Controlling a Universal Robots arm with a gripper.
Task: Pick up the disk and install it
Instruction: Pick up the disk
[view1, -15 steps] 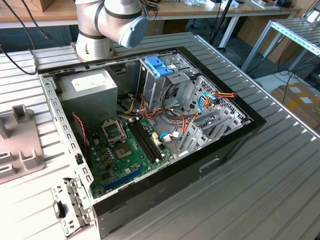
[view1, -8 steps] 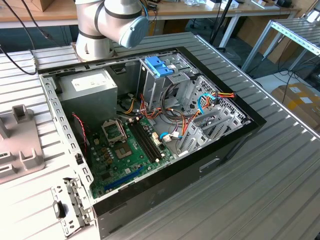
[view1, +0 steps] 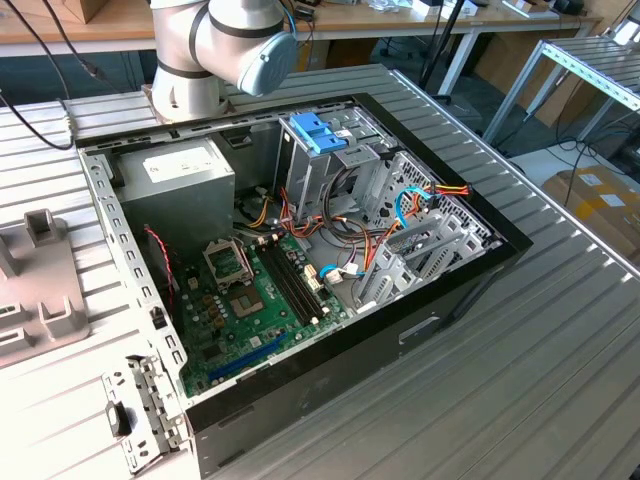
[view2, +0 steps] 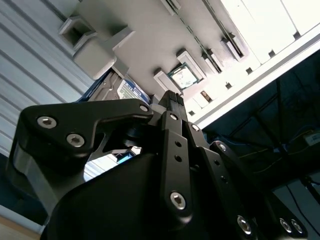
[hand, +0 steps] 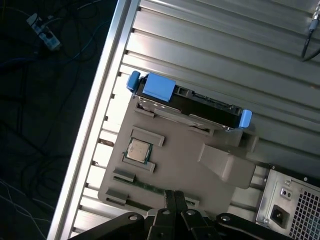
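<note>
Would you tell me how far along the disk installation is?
Done: nothing yet. In hand: nothing; the hand, shut and empty, hangs above the grey plastic fixture holding the dark rectangular disk with blue rails. Left: pickup, then installation in the open black computer case.

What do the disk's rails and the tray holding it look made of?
Disk rails: bright blue, smooth with a soft sheen and moulded tabs, so likely plastic. Tray: matte grey-beige with blocky moulded holders, probably plastic too, though painted metal can't be ruled out.
</note>
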